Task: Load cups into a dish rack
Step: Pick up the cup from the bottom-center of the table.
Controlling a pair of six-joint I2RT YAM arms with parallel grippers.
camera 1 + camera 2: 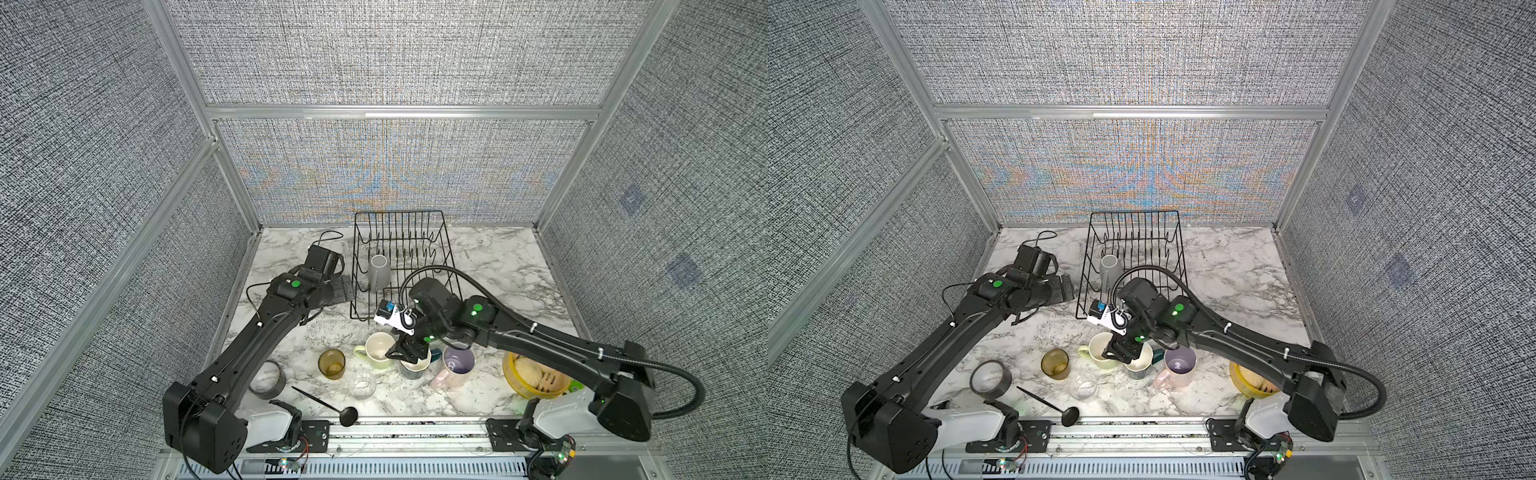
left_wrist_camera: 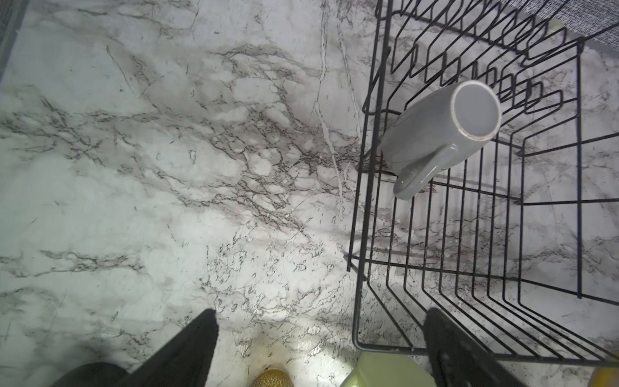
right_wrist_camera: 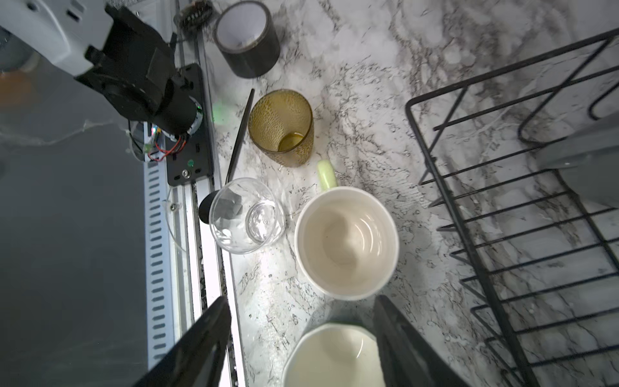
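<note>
The black wire dish rack [image 1: 399, 213] stands at the back of the marble table. A grey mug [image 1: 380, 270] [image 2: 438, 134] leans bottom-up inside it near the left wall. My left gripper [image 1: 344, 290] [image 2: 321, 318] hangs open and empty beside the rack's left side. Four cups stand in front of the rack: an amber tumbler [image 1: 331, 363] [image 3: 281, 127], a clear glass [image 1: 362, 384] [image 3: 248, 216], a pale yellow-green mug [image 1: 379, 351] [image 3: 346, 241] and a pink mug [image 1: 455, 365]. My right gripper [image 1: 405, 356] [image 3: 301, 306] is open. It is still well above an upright dark teal mug [image 1: 415, 372] [image 3: 335, 358].
A yellow steamer basket with buns [image 1: 536, 378] sits at the front right under the right arm. A dark tape roll [image 1: 268, 378] and a black ladle [image 1: 328, 407] lie at the front left. The teal mug is hemmed in by the yellow-green and pink mugs.
</note>
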